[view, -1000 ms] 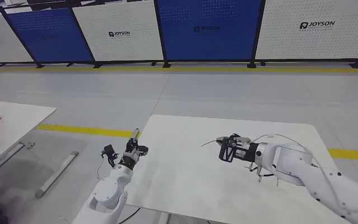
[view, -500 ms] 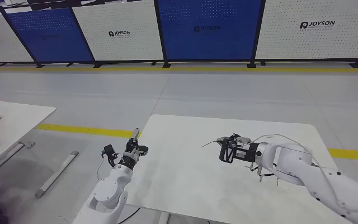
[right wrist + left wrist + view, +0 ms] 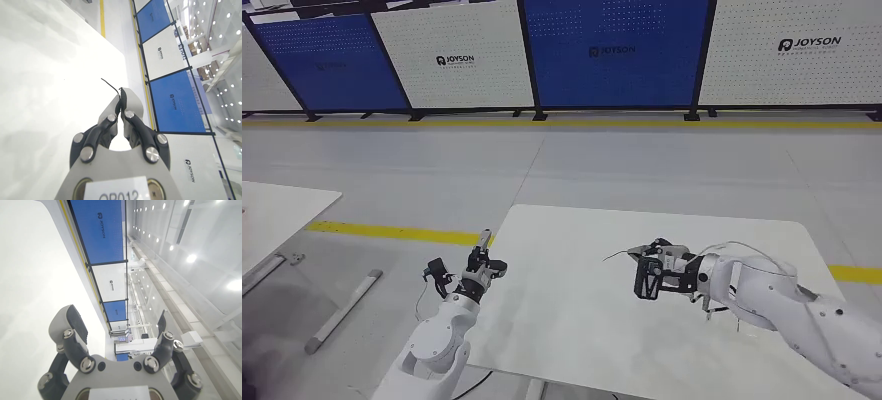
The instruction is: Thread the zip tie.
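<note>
The right gripper (image 3: 120,94) is held above the white rectangular table (image 3: 572,330), its two fingers pressed tight together, and the thin black plastic zip tie (image 3: 109,84) is pinched between the ribbed pads right at the fingertips. A short, slightly curved length of the tie is seen jutting out beyond the tips, away from the wrist, with its free end in the air over the tabletop and not touching the surface. How much of the strap is hidden inside the grip cannot be told, and the tie's head cannot be made out. Over on the other side, the left gripper (image 3: 119,313) is found well apart from the right gripper and from the tie, at the table's edge, with its jaws spread wide and nothing between them. Its black padded fingers (image 3: 75,321) are pointed out towards the far side of the room. From above, the tie's free end is aimed roughly towards the left gripper's side, with a broad stretch of bare tabletop lying between the two. Beyond both grippers, a yellow floor line (image 3: 392,233) is crossed by the table's corner, and a row of blue and white perforated panels (image 3: 617,55) is lined up behind
</note>
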Robot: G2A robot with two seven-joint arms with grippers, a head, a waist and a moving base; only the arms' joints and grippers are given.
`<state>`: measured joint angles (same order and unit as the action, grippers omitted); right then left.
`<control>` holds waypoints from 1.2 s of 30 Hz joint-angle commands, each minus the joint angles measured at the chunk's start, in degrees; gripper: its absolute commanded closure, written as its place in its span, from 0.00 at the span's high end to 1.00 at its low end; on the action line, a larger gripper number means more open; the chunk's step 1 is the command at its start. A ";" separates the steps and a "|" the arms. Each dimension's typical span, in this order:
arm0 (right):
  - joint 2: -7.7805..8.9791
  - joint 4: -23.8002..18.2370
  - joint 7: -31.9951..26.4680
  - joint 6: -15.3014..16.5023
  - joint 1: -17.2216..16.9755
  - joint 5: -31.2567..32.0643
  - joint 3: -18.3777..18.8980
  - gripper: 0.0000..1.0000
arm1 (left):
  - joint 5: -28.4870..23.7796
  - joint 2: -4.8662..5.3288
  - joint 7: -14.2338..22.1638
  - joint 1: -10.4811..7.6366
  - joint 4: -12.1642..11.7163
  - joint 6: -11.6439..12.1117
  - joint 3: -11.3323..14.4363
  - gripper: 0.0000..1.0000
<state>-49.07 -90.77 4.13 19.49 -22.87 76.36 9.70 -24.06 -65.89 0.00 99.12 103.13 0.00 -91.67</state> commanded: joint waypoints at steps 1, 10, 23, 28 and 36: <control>-0.19 0.93 3.40 -0.01 -0.29 1.75 0.04 0.00 | 0.00 0.00 0.00 0.00 0.00 0.00 0.00 1.00; 0.04 4.18 14.14 -0.01 -0.48 2.41 0.04 0.00 | 0.00 0.00 0.00 0.00 0.00 0.00 0.00 1.00; 0.37 10.84 23.91 -0.01 -3.76 -0.15 3.33 0.00 | 0.00 0.00 0.00 0.00 0.00 0.00 0.00 1.00; 0.37 10.84 23.91 -0.01 -3.76 -0.15 3.33 0.00 | 0.00 0.00 0.00 0.00 0.00 0.00 0.00 1.00; 0.37 10.84 23.91 -0.01 -3.76 -0.15 3.33 0.00 | 0.97 -0.11 3.88 0.03 4.00 -3.11 2.67 1.00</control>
<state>-48.70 -79.93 28.04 19.48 -26.62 76.21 13.03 -23.37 -66.00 3.47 98.97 106.35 -2.64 -89.26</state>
